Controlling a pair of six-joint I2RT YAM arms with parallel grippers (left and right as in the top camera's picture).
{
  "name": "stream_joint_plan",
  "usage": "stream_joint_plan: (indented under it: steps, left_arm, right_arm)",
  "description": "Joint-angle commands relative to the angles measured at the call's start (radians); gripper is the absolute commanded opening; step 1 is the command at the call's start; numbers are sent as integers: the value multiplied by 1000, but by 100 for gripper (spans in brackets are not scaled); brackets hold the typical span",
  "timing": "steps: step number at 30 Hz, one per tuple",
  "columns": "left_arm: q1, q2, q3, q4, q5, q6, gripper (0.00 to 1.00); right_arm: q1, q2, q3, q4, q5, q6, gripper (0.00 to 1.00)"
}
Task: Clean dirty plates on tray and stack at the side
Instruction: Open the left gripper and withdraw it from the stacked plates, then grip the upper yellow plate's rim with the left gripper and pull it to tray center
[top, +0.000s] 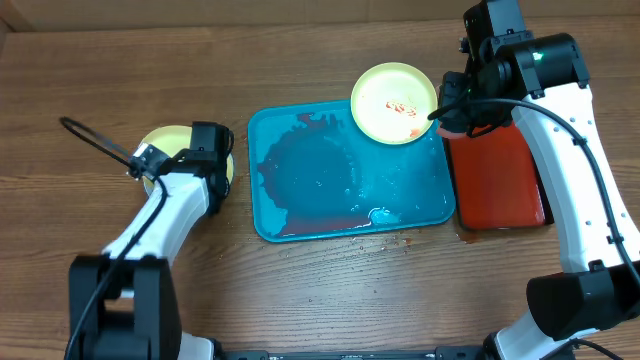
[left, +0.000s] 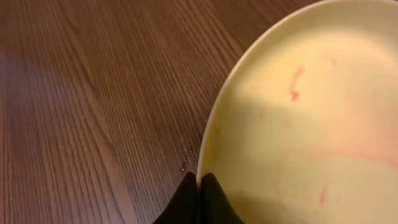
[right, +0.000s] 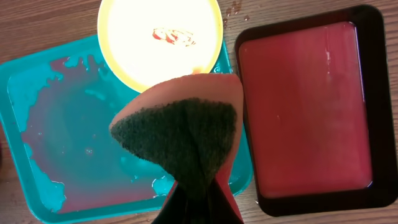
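A yellow-green plate (top: 394, 103) with red sauce smears rests on the far right corner of the wet turquoise tray (top: 300, 215); both also show in the right wrist view, plate (right: 158, 37) and tray (right: 56, 130). My right gripper (top: 452, 112) is beside that plate, shut on a red sponge with a dark green scouring face (right: 180, 127). A second yellow-green plate (top: 165, 145) with faint red streaks is held just above the table left of the tray. My left gripper (left: 200, 186) is shut on this plate's rim (left: 311, 124). The pale blue plate is out of view.
A smaller red tray with a dark rim (top: 500, 180) lies right of the turquoise tray, and it also shows in the right wrist view (right: 305, 106). Reddish water pools in the turquoise tray, and drops dot the wood at its front edge. A black cable loop (top: 95, 140) sticks out from my left wrist.
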Motion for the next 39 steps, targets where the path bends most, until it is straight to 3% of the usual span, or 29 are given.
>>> stream_joint_plan:
  steps: [1,3,8,14,17,19,23,25,31,35,39]
  left_arm:
    - [5,74,-10,13,-48,-50,4]
    - [5,96,-10,17,-48,-50,12]
    - [5,99,-6,19,-54,17,51]
    - [-3,92,80,-6,-9,333,73]
    - [-9,92,163,-29,134,507,81]
    - [-9,92,233,-37,341,623,89]
    - [-11,92,342,-30,821,752,94]
    - [-22,92,389,-14,943,757,92]
    - [-124,167,569,-41,953,756,92]
    - [-206,306,743,-93,946,744,100]
    - [-285,505,948,-123,946,651,100]
  right_arm:
    - [-5,-7,8,3,10,0,4]
    - [-5,-7,8,4,10,0,4]
    - [-5,-7,8,5,10,1,4]
    - [-5,-7,8,5,6,4,4]
    - [-5,-7,8,7,-1,4,4]
    - [-5,-7,8,9,-2,5,4]
    - [-5,-7,8,9,-2,5,4]
    - [-5,-7,8,9,-2,5,4]
    - [-5,-7,8,10,-2,5,4]
    - [-5,-7,8,5,-2,5,4]
    - [-5,-7,8,4,-2,5,4]
